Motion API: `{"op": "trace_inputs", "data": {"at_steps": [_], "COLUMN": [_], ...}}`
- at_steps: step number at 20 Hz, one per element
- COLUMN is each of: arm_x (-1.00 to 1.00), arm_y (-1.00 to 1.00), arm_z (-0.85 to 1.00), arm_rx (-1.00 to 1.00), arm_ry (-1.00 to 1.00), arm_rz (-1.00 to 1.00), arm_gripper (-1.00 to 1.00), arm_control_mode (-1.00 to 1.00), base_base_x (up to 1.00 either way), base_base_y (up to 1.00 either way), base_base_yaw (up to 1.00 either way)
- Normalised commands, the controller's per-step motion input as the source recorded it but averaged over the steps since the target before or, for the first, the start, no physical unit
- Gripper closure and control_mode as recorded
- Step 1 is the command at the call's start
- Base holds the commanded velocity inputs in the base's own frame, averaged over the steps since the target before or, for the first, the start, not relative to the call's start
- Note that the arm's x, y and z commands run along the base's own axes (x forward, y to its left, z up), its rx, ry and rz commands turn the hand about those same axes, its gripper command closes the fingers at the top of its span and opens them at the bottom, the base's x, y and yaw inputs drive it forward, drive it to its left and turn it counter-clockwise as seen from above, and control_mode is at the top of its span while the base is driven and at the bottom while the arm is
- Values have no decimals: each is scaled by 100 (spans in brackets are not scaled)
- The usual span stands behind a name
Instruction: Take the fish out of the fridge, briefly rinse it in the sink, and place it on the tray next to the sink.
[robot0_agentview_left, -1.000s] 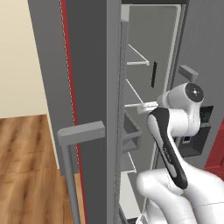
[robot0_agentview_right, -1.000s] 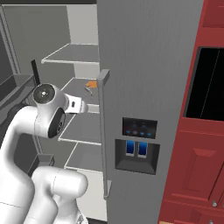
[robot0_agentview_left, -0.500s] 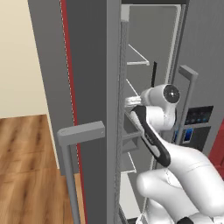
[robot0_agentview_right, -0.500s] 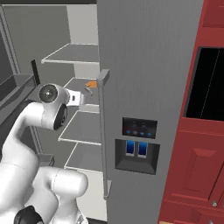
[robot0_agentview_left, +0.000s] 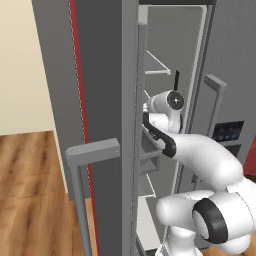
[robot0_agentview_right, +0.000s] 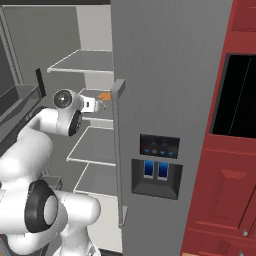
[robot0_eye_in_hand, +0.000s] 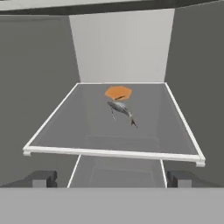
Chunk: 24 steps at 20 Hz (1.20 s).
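Observation:
The fridge (robot0_agentview_right: 170, 75) stands with its left door (robot0_agentview_left: 100, 75) swung open, and my arm reaches in between the doors. In the hand view the fish (robot0_eye_in_hand: 120, 109), slim and silvery-grey, lies in the middle of a white-edged shelf (robot0_eye_in_hand: 113, 152), ahead of my gripper (robot0_eye_in_hand: 111, 178) and a little below it. My gripper is open with nothing between its fingertips (robot0_eye_in_hand: 41, 178), and it stays short of the shelf's front edge. The hand (robot0_agentview_right: 90, 104) sits higher than that shelf. The sink and the tray are out of view.
A flat orange piece (robot0_eye_in_hand: 118, 92) lies just behind the fish, also seen as an orange spot (robot0_agentview_right: 105, 96). More shelves (robot0_agentview_right: 85, 60) sit above and below. The right door's bar handle (robot0_agentview_right: 117, 150) and dispenser panel (robot0_agentview_right: 159, 165) are close by. Dark red cabinets (robot0_agentview_right: 220, 200) stand to the right.
My arm has stretched forward and deeper into the fridge, carrying the hand toward the shelf with the fish. The jaws have stayed open.

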Motion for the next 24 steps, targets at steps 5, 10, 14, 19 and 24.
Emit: {"op": "trace_inputs", "data": {"at_steps": [5, 10, 14, 19, 24], "arm_x": [46, 16, 12, 13, 43], "arm_y": [-14, -6, -25, 0, 12], "arm_z": [0, -2, 0, -1, -17], "arm_rx": [0, -3, -1, -4, 0], "arm_ry": [10, 7, 6, 4, 2], "arm_rz": [0, 0, 0, 0, 0], "arm_gripper": [-100, -100, -100, -100, -100], "arm_control_mode": [-100, -100, -100, -100, -100], "base_base_x": [0, 0, 0, 0, 0], "base_base_y": [0, 0, 0, 0, 0], "base_base_yaw": [0, 0, 0, 0, 0]}}
